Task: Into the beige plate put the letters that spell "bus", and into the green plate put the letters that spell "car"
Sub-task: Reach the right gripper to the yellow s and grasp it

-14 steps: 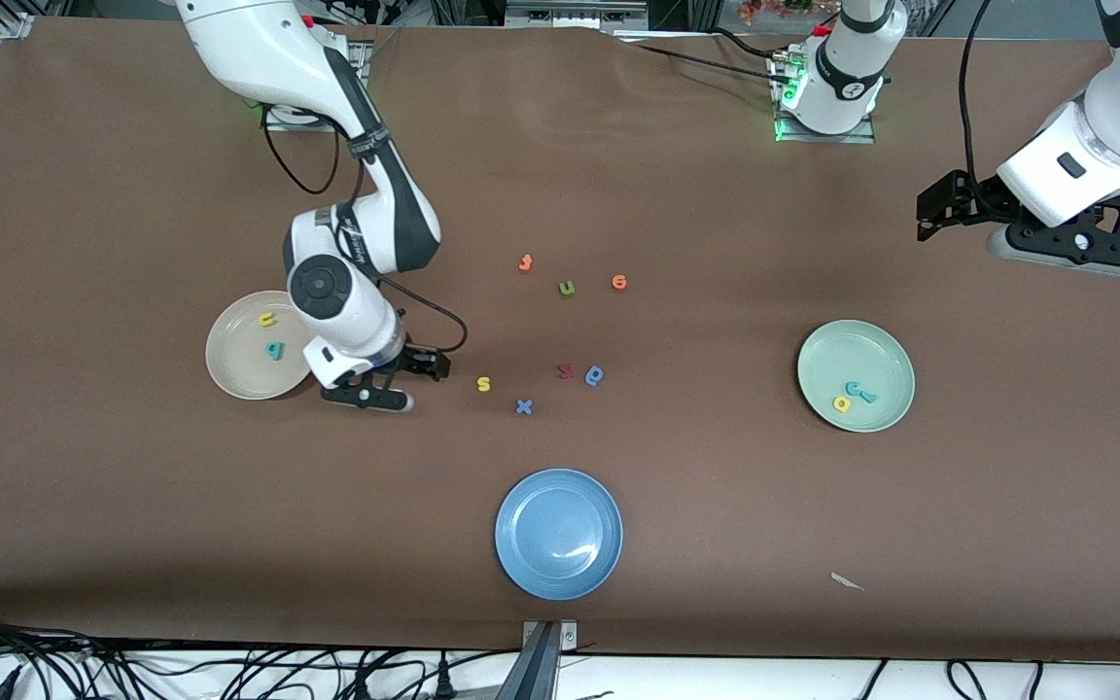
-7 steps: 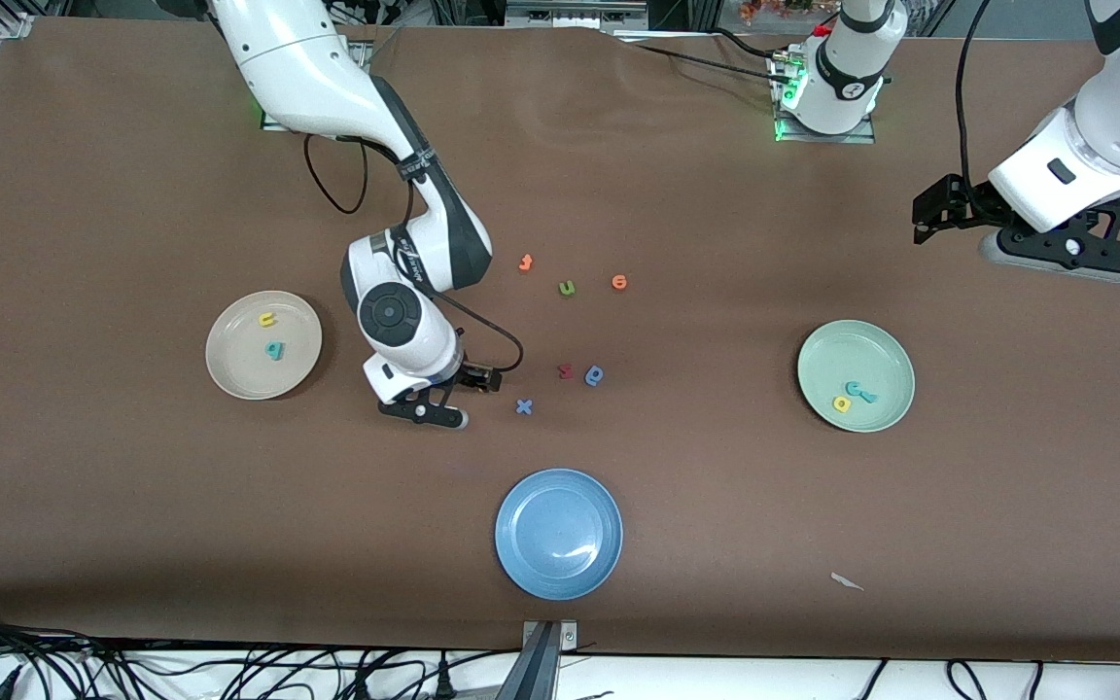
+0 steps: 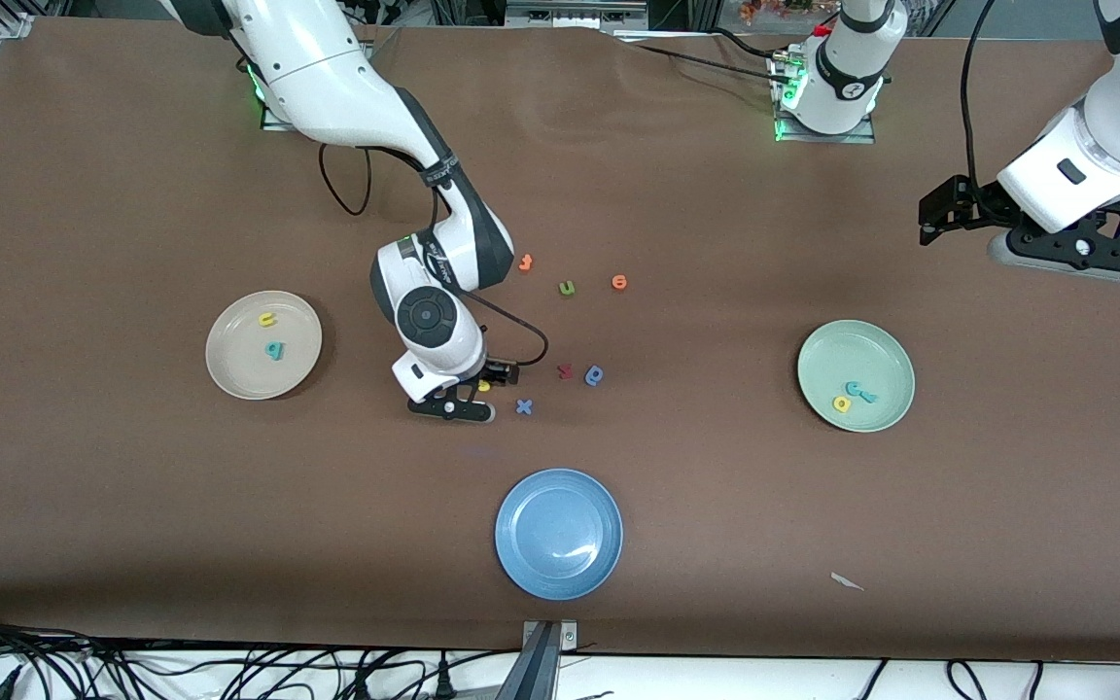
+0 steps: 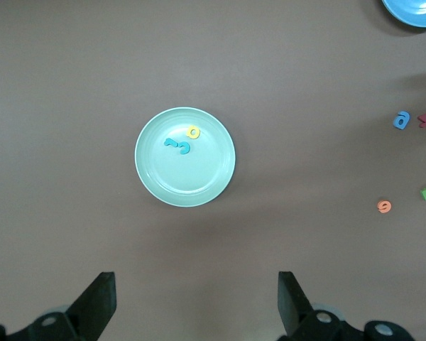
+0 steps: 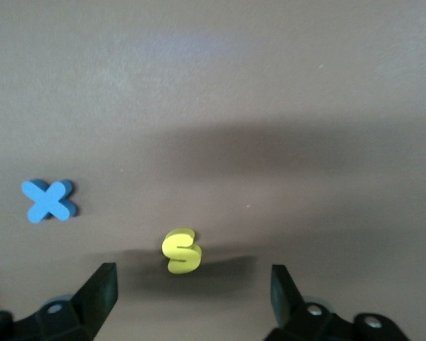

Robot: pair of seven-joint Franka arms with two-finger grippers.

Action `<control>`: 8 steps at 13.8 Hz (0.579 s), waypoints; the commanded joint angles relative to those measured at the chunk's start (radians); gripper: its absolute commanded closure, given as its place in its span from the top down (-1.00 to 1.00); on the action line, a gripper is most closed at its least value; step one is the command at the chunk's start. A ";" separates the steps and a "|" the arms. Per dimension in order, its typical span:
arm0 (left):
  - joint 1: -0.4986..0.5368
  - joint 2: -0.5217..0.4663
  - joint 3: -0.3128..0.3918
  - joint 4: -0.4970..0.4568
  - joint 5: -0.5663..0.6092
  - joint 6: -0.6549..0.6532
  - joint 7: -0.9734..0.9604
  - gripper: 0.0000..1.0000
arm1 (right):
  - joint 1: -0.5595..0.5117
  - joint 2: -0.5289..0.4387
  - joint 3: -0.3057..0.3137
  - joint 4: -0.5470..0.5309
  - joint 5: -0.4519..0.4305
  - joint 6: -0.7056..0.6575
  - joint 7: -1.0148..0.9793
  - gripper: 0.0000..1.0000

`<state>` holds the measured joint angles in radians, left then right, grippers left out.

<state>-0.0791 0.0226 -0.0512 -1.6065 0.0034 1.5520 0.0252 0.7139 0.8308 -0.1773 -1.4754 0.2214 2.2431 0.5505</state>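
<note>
Right claw (image 3: 468,397) moved from beside beige plate (image 3: 229,374) to yellow s (image 3: 484,386), now low over it, fingers spread either side, not gripping. S flat on bench (image 3: 132,506), blue x (image 3: 524,406) just beside. Left claw (image 3: 1027,228) spread, empty, waiting high near green plate (image 3: 895,355).

A brown tabletop (image 3: 132,506) filled nearly the whole frame, lit evenly, with a soft sheen near the upper centre. Along the bottom edge ran a white strip strewn with black cables (image 3: 229,671), and a metal bracket (image 3: 545,661) stood at bottom centre. Aluminium framing (image 3: 11,24) showed in the upper left corner. A small white scrap (image 3: 847,581) lay at lower right.
</note>
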 commanded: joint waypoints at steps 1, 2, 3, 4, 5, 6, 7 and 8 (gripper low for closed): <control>-0.002 0.016 0.001 0.034 0.029 -0.024 0.004 1.00 | -0.004 0.027 -0.002 0.040 -0.008 -0.019 -0.032 0.69; -0.002 0.016 0.001 0.036 0.029 -0.024 0.005 1.00 | -0.011 0.027 -0.002 0.041 -0.008 -0.020 -0.038 0.69; -0.002 0.016 0.001 0.036 0.029 -0.024 0.004 1.00 | -0.014 0.028 -0.002 0.041 -0.002 -0.022 -0.056 0.69; -0.002 0.016 0.001 0.036 0.029 -0.024 0.004 1.00 | -0.014 0.028 -0.002 0.041 -0.001 -0.022 -0.060 0.65; -0.002 0.016 0.001 0.036 0.029 -0.024 0.004 1.00 | -0.014 0.030 -0.002 0.041 -0.002 -0.022 -0.061 0.63; -0.005 0.016 0.001 0.036 0.029 -0.024 0.004 1.00 | -0.014 0.030 -0.002 0.043 -0.002 -0.019 -0.063 0.61; -0.008 0.016 0.001 0.036 0.029 -0.024 0.004 1.00 | -0.014 0.031 -0.002 0.043 -0.002 -0.017 -0.070 0.54; -0.010 0.016 0.001 0.036 0.029 -0.024 0.002 1.00 | -0.014 0.031 -0.002 0.046 -0.001 -0.019 -0.072 0.50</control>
<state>-0.0802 0.0227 -0.0512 -1.6053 0.0034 1.5519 0.0252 0.7047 0.8375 -0.1809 -1.4749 0.2215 2.2431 0.4968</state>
